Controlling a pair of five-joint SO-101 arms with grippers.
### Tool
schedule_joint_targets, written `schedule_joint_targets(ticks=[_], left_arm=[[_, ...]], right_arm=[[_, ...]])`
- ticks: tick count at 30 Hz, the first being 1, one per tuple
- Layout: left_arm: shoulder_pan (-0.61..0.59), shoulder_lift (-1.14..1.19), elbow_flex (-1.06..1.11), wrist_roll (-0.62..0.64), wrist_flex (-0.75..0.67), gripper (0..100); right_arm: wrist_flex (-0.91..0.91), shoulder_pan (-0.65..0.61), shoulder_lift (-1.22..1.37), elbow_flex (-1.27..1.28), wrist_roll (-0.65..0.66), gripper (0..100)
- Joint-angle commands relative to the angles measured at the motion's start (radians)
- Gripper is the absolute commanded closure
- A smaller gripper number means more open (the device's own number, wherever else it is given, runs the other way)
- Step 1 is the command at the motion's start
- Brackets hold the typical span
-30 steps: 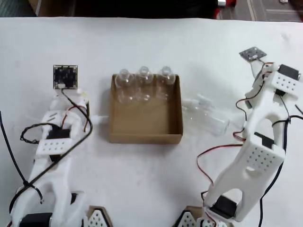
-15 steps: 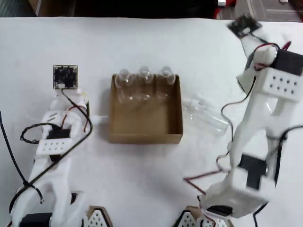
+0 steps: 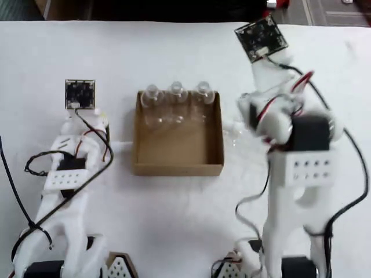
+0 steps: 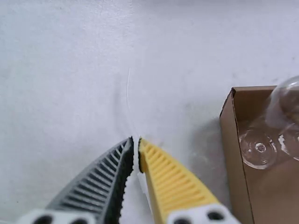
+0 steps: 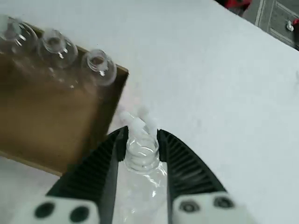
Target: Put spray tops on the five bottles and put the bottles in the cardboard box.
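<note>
Clear plastic identifies the bottle (image 5: 141, 156) that your right gripper (image 5: 141, 135) grips at the neck. Its jaws are closed onto both sides, which leaves the mouth exposed, presumably so a top can be fitted. A white part, likely a spray top (image 5: 138, 119), lies on the table (image 5: 224, 70) just beyond the bottle, beside the cardboard box (image 5: 110, 100). Three bottles (image 3: 175, 99) stand along the box's far wall, leaving the near floor free. Your left gripper (image 4: 136, 145) hangs closed and empty beside the box.
</note>
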Motion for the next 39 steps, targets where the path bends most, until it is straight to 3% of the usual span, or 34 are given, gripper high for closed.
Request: schedule_joint_targets(ticks=[1, 11, 17, 23, 26, 31, 39], left_arm=[[0.004, -0.013, -0.021, -0.011, -0.028, 98], [0.002, -0.013, -0.021, -0.011, -0.029, 98], [0.002, -0.013, -0.023, -0.011, -0.029, 98], [0.002, -0.013, -0.023, -0.011, -0.029, 98], [0.002, -0.013, -0.023, -0.011, -0.029, 98], [0.002, -0.012, -0.023, -0.011, -0.029, 98], [0.002, -0.012, -0.023, -0.011, -0.029, 98]], right_arm=[[-0.229, -0.147, -0.177, 0.204, -0.147, 97.5], [-0.825, -0.435, -0.579, 0.833, -0.155, 98.3], [-1.28, -0.515, -0.731, 1.204, -0.16, 98.3], [-1.687, -0.552, -0.72, 1.458, -0.161, 98.3], [-1.773, -0.552, -0.676, 1.504, -0.166, 98.3], [-1.774, -0.544, -0.544, 1.479, -0.351, 98.3], [-1.782, -0.542, -0.363, 1.418, -0.362, 98.3]])
